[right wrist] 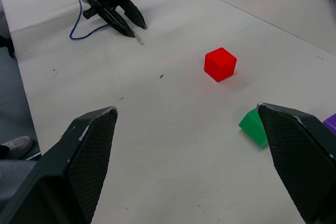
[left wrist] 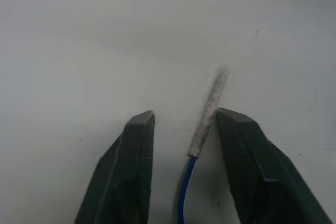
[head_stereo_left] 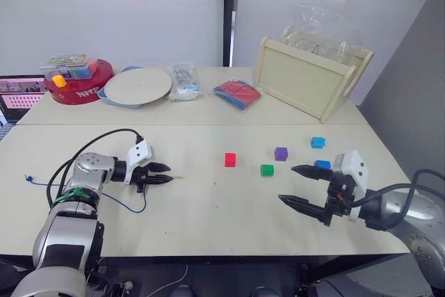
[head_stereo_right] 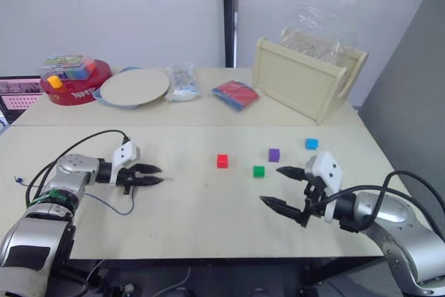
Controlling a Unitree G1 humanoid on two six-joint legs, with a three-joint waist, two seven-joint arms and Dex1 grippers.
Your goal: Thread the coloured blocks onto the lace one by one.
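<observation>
Right gripper (head_stereo_left: 300, 186) gapes near green block (head_stereo_left: 267, 170).

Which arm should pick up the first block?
Right, likely. The right gripper is open and sits near the green block and red block. The left gripper is farther off and closing around the lace at its pale tip, so it suits the cord.
</observation>
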